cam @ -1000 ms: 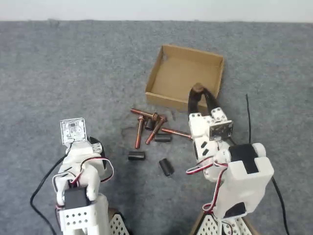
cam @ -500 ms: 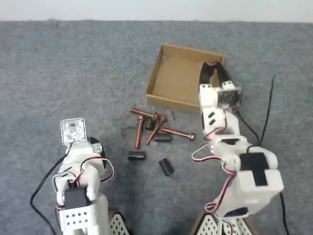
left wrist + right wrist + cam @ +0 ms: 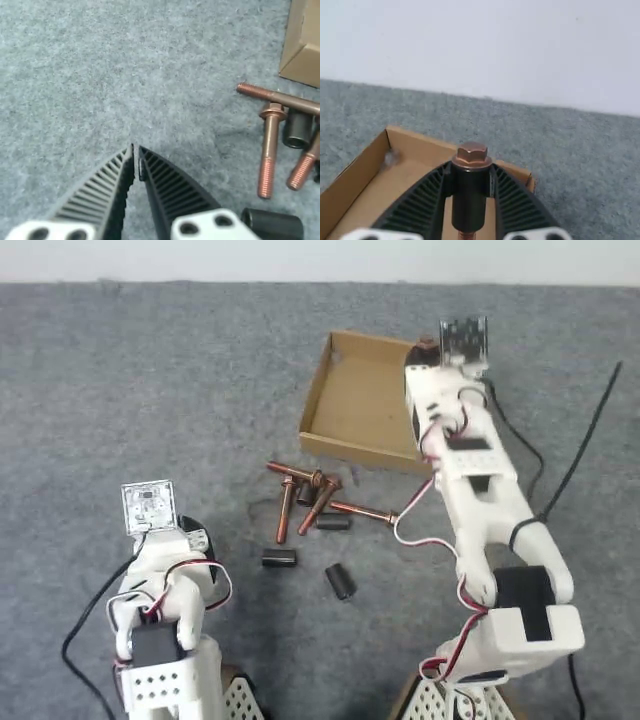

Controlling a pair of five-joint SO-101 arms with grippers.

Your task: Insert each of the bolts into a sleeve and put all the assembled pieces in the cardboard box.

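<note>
Bolt [image 3: 471,155] sits in a black sleeve [image 3: 469,192], which the right gripper [image 3: 470,172] clamps above the cardboard box [image 3: 357,167]. The left gripper [image 3: 136,150], closed on nothing, hovers over the carpet [image 3: 100,60] near loose bolts [image 3: 269,155].

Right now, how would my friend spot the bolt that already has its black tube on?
Find the open brown cardboard box on the grey carpet. The right gripper hangs over its far right corner, shut on a black sleeve with a copper hex-head bolt through it. The other copper bolts lie bare on the carpet.
</note>
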